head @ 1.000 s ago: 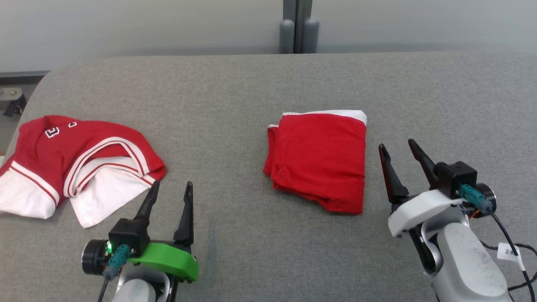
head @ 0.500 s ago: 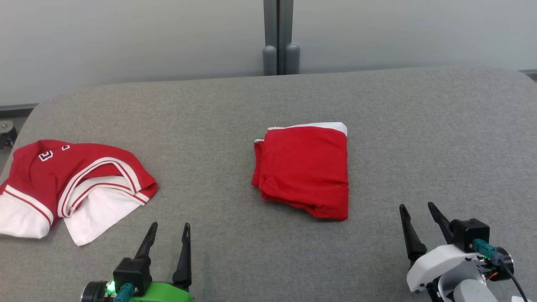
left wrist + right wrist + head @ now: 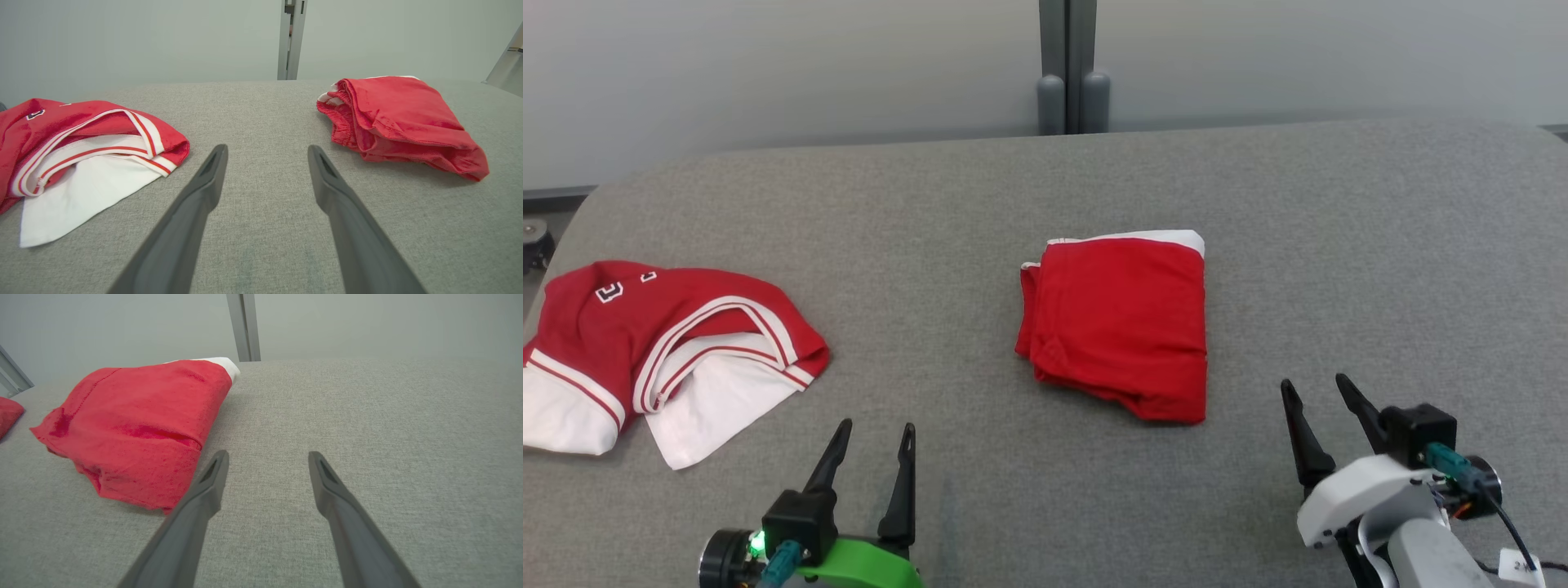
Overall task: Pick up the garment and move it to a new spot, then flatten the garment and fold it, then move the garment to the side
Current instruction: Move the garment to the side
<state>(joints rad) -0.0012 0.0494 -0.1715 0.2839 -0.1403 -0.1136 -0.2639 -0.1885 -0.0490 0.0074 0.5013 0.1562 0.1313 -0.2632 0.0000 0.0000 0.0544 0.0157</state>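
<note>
A folded red garment [image 3: 1115, 327] with a white edge at its far side lies in the middle of the grey padded table [image 3: 1045, 180]. A second red and white garment [image 3: 662, 351] lies crumpled at the table's left. My left gripper [image 3: 876, 429] is open and empty near the front edge, between the two garments. My right gripper [image 3: 1313, 384] is open and empty, to the right of and nearer than the folded garment. In the left wrist view my left gripper [image 3: 267, 149] points at bare table, with the crumpled garment [image 3: 81, 139] left and the folded garment [image 3: 400, 118] right. In the right wrist view my right gripper [image 3: 268, 455] stands just right of the folded garment [image 3: 139, 416].
A grey post [image 3: 1072, 65] stands against the pale wall behind the table's far edge. The table's left corners are rounded, and a small caster [image 3: 533, 237] shows beyond its left edge. Bare grey cloth stretches over the table's right half.
The head view has shifted. Both grippers have drawn back toward the near edge; the right one was level with the folded garment's right side. Both garments lie as they were.
</note>
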